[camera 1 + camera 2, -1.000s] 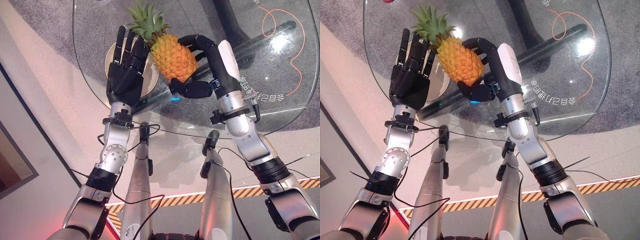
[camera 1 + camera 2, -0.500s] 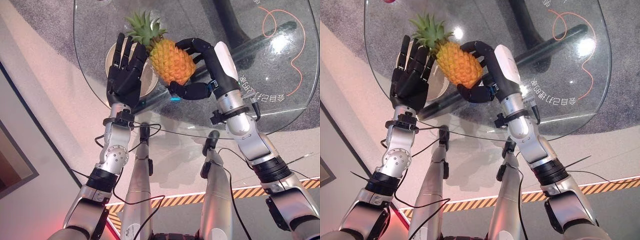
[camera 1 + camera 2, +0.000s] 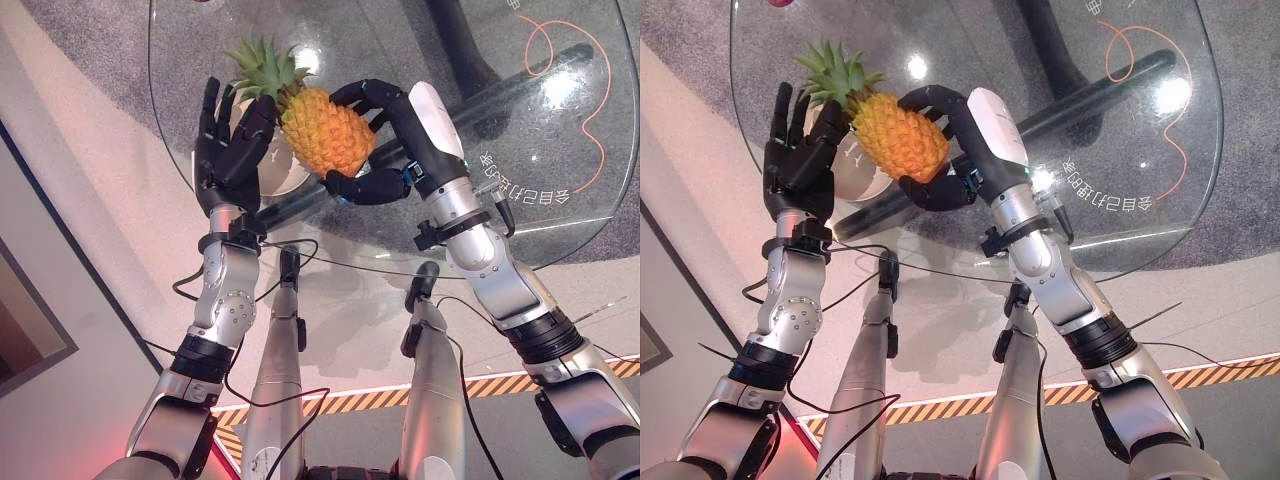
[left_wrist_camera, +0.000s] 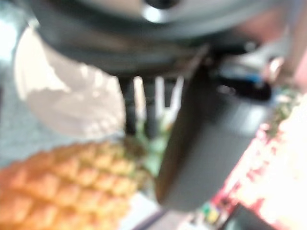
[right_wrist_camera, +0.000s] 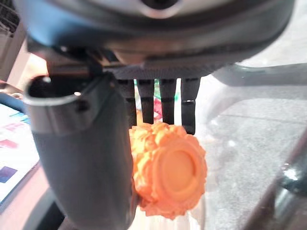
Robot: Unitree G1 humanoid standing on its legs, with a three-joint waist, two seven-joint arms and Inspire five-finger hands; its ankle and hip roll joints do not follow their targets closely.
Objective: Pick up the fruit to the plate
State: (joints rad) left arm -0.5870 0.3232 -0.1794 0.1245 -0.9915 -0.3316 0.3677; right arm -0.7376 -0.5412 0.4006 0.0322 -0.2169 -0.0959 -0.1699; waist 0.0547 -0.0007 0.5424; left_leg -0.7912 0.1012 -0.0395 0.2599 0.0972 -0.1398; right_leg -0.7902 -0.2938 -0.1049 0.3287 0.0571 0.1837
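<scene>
A yellow-orange pineapple [image 3: 325,130] with a green leafy crown [image 3: 262,65] hangs tilted above the glass table [image 3: 520,110]. My right hand [image 3: 400,130] is shut on its body, fingers over the top and thumb underneath. The right wrist view shows the pineapple's base [image 5: 168,172] between my thumb [image 5: 81,158] and fingers. A cream plate [image 3: 282,172] lies on the glass just below the fruit's crown end, partly hidden. My left hand [image 3: 228,150] stands open with straight fingers over the plate's left side, beside the crown. Its wrist view shows the pineapple [image 4: 62,191] and the plate [image 4: 67,100].
The round glass table's rim [image 3: 470,268] curves close in front of me. A dark table base [image 3: 540,70] shows through the glass at the right, with an orange looped line [image 3: 590,90] beyond it. Grey carpet lies beneath.
My right hand has carried the pineapple leftward, so its crown end now hangs over the plate. My left hand has shifted left and back a little, staying open.
</scene>
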